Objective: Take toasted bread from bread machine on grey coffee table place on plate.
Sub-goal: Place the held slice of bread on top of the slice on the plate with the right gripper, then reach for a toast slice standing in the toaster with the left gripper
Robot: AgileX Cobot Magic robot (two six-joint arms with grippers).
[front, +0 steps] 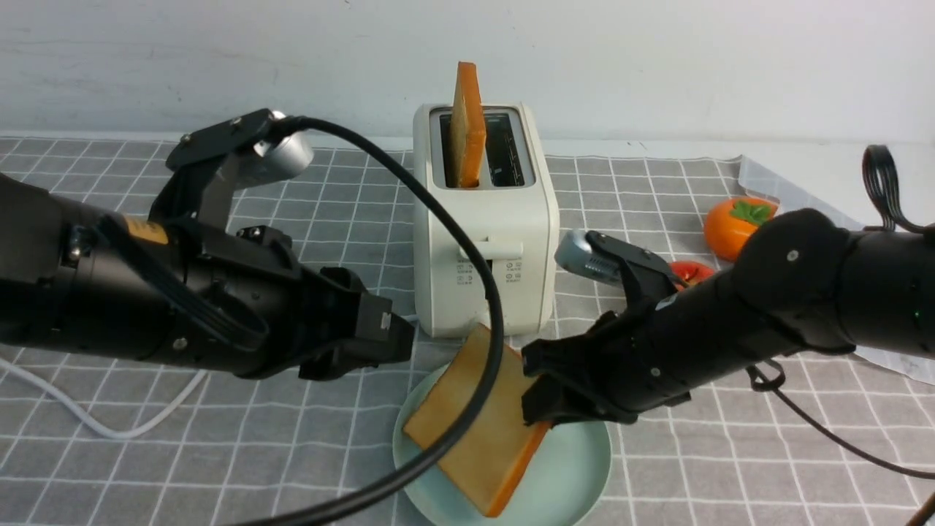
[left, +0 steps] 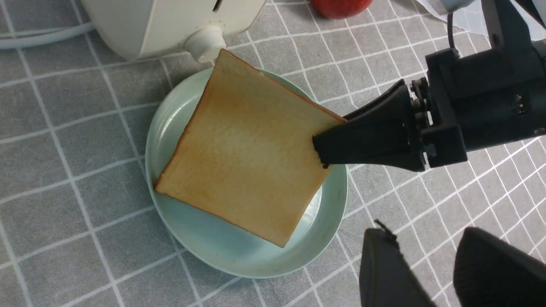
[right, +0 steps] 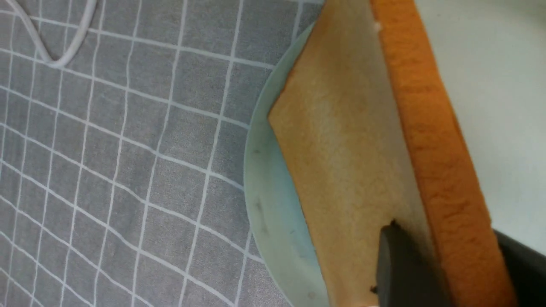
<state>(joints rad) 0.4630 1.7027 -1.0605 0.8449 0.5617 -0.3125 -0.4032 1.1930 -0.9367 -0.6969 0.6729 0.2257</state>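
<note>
My right gripper (front: 537,405) is shut on one slice of toasted bread (front: 475,420), held tilted over the mint-green plate (front: 584,467); its low edge looks to rest on the plate. The held slice (left: 247,149), the plate (left: 239,256) and my right gripper (left: 324,149) show in the left wrist view, and the slice (right: 354,162) in the right wrist view. A second slice (front: 467,124) stands upright in the left slot of the cream-white toaster (front: 486,248). My left gripper (front: 391,340) is open and empty, left of the plate.
The grey gridded table (front: 219,453) carries the toaster's white cord (front: 88,420) at the left. An orange persimmon (front: 734,223) and a red fruit (front: 690,272) lie right of the toaster, by a translucent checked sheet (front: 774,190). A black cable (front: 482,292) hangs across the plate.
</note>
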